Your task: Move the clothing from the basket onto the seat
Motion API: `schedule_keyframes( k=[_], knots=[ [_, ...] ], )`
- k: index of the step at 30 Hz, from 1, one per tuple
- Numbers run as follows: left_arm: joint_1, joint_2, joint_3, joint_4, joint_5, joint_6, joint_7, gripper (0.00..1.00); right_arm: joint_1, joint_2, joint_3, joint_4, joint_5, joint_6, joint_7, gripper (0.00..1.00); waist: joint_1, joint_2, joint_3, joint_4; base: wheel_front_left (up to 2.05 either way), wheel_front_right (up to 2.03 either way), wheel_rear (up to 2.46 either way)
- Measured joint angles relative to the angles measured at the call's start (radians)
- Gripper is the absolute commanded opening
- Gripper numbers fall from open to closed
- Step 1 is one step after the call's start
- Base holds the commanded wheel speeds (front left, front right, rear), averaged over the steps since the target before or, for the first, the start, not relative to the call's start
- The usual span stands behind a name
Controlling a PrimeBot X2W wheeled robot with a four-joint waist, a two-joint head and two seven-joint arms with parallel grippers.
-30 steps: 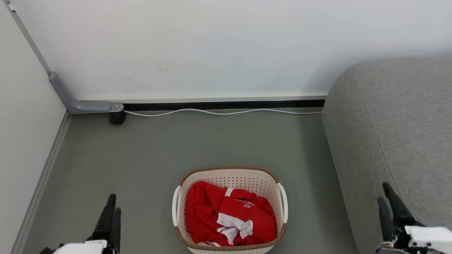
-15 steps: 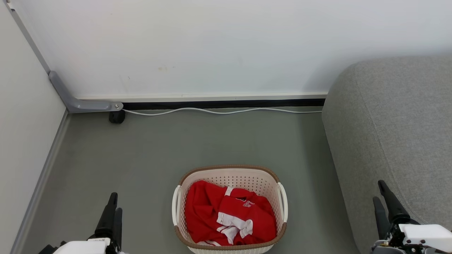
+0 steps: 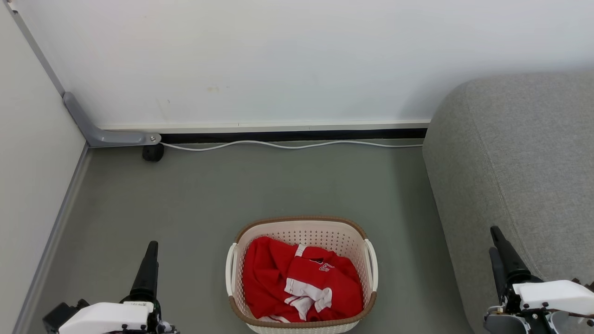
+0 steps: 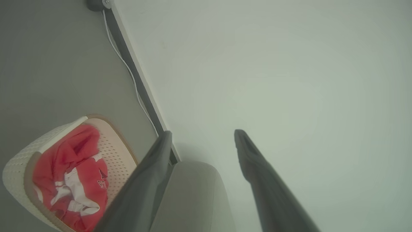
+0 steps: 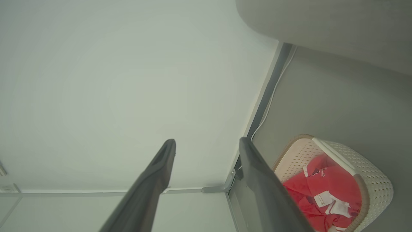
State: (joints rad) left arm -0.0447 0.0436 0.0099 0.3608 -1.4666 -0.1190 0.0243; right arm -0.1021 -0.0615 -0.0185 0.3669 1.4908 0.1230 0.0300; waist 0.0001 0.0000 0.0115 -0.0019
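A grey-green floor (image 3: 209, 195) meets a white wall (image 3: 278, 60), and a white cable (image 3: 287, 145) runs along the foot of this wall. The red shirt (image 3: 297, 287) lies crumpled inside the basket (image 3: 301, 219), which stands on the floor. The shirt hides the basket's bottom, and its white lettering is too small to read. The basket's near wall is cut off by the lower edge of the head view. To the right, apart from the basket, is the grey seat (image 3: 519, 153), cut off at the right edge. The left gripper (image 4: 203, 132) and the right gripper (image 5: 207, 140) are on either side of the basket, not touching it. In the wrist views each has its fingers spread wide, with nothing between them.
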Motion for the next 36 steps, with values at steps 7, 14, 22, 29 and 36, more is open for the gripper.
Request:
schedule_keyframes(
  k=[7, 14, 22, 29, 36],
  knots=[
    [-0.007, 0.002, -0.012, 0.0, 0.082, 0.0, -0.016, 1.0, -0.022, -0.007, 0.01, 0.008, -0.077, 0.0, -0.015, 1.0, 0.0, 0.0, 0.002, -0.001, 0.0, 0.0, 0.0],
    [-0.029, 0.01, -0.032, 0.003, 0.185, 0.0, -0.035, 1.0, -0.038, -0.014, 0.027, 0.032, -0.173, 0.0, -0.036, 1.0, 0.0, 0.0, 0.003, -0.004, 0.0, 0.0, 0.0],
    [-0.04, 0.02, -0.064, 0.017, 0.318, 0.0, -0.057, 1.0, -0.065, -0.029, 0.057, 0.053, -0.295, 0.0, -0.06, 1.0, 0.0, 0.0, 0.005, -0.007, 0.0, 0.0, 0.0],
    [-0.053, 0.033, -0.086, 0.033, 0.42, 0.0, -0.079, 1.0, -0.079, -0.044, 0.09, 0.075, -0.407, 0.0, -0.076, 1.0, 0.0, 0.0, 0.006, -0.007, 0.0, 0.0, 0.0],
    [-0.071, 0.041, -0.11, 0.05, 0.551, -0.001, -0.099, 1.0, -0.111, -0.055, 0.131, 0.101, -0.527, 0.0, -0.102, 1.0, -0.0001, 0.0, 0.006, -0.008, 0.0, 0.0, 0.0]
  ],
)
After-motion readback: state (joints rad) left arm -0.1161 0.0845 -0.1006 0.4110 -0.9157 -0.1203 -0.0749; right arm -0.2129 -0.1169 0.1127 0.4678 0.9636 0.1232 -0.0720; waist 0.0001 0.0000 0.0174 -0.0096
